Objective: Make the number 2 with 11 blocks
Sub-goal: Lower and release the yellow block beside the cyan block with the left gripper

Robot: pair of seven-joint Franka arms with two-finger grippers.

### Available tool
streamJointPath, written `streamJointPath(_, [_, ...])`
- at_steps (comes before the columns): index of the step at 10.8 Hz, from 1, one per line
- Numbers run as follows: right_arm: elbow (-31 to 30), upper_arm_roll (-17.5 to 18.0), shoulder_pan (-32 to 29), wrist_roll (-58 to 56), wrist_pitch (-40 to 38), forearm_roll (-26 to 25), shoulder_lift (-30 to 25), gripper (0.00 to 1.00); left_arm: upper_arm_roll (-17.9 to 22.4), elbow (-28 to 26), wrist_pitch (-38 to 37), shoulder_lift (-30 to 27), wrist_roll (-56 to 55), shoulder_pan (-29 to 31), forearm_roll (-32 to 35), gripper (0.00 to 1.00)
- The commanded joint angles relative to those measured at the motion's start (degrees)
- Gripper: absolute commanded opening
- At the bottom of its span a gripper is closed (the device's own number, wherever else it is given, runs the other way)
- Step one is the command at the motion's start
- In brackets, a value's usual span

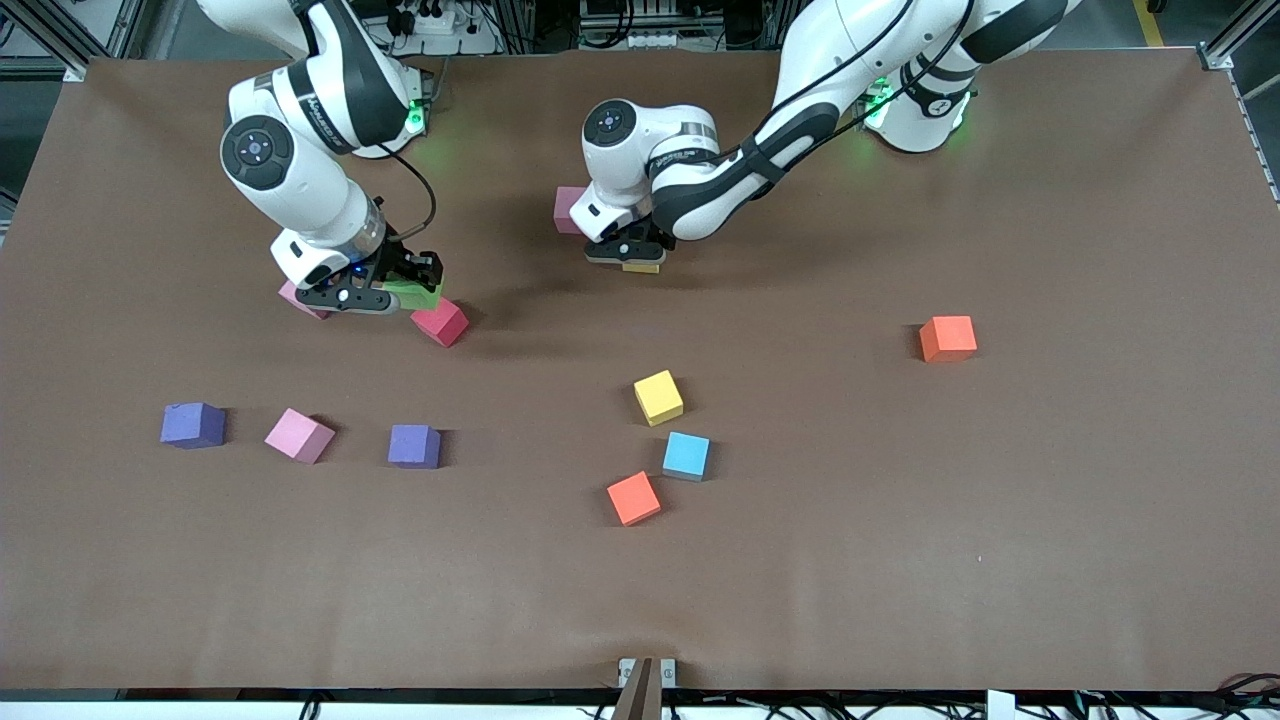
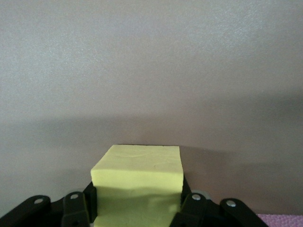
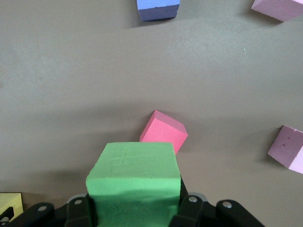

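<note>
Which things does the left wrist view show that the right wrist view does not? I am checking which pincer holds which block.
Only the left wrist view shows up close the yellow block gripped in the left pincer, with bare table ahead. Only the right wrist view shows the green block gripped in the right pincer, a red block lying on the table just ahead of it, a purple block and two pink blocks. Both share the brown table and a block clamped between dark fingers.
</note>
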Motion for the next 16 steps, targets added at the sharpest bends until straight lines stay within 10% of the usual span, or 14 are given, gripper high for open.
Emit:
streamJointPath(1, [0.18,0.29,-0.04,0.8,0.27,-0.27,0.15,0.44,0.13,-0.16,0.98,0.37,0.56,0.1,1.05,0.0])
streamJointPath(3, [0.18,0.29,-0.04,0.8,0.27,-0.27,0.15,0.44,0.31,0.19,1.07,0.37,0.3,0.1,1.05,0.99])
streamJointPath(11, [0.27,0.47,1.62,1.06,3.16,0.0,0.06,0.44,0.4,2.12,-0.06,-3.05,-0.49,2.81,-0.26,1.0])
streamJointPath(16, [0.62,0.56,7.15,3.52,8.6,0.53,2.77,0.44,4.94,15.55,-4.9,-2.01,-2.25,3.09,-8.32,1.0])
